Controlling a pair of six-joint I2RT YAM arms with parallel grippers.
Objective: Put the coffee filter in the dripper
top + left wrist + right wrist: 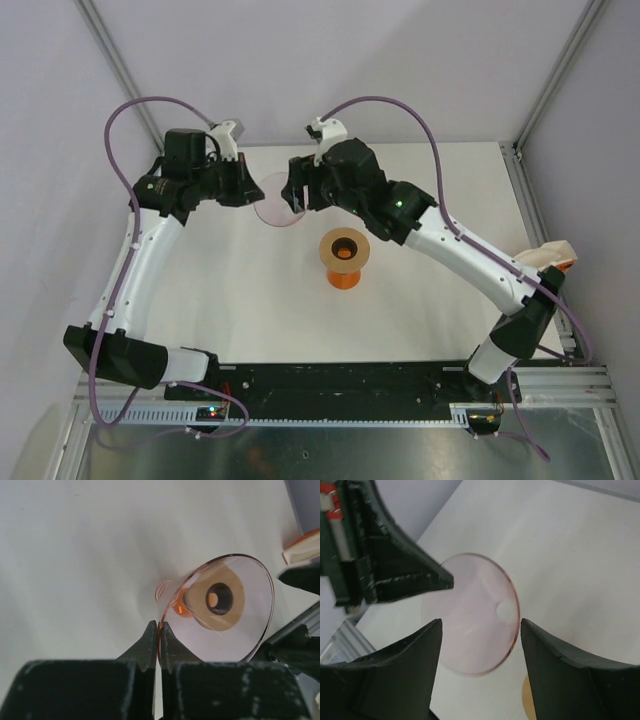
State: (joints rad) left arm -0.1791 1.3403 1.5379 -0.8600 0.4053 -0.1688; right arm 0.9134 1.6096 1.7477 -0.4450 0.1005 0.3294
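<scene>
Above the far part of the table (230, 300), the left fingers (146, 647) are pinched tight on the rim of the pale-pink coffee filter (235, 640), the right fingers (417, 650) spread wide and flanking it, the orange dripper (345, 258) standing upright on the table nearby.

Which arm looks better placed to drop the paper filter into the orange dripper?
Probably left: the left gripper is shut on the edge of the coffee filter, with the dripper standing nearby. The right gripper is open, its fingers either side of the filter, not gripping.
</scene>
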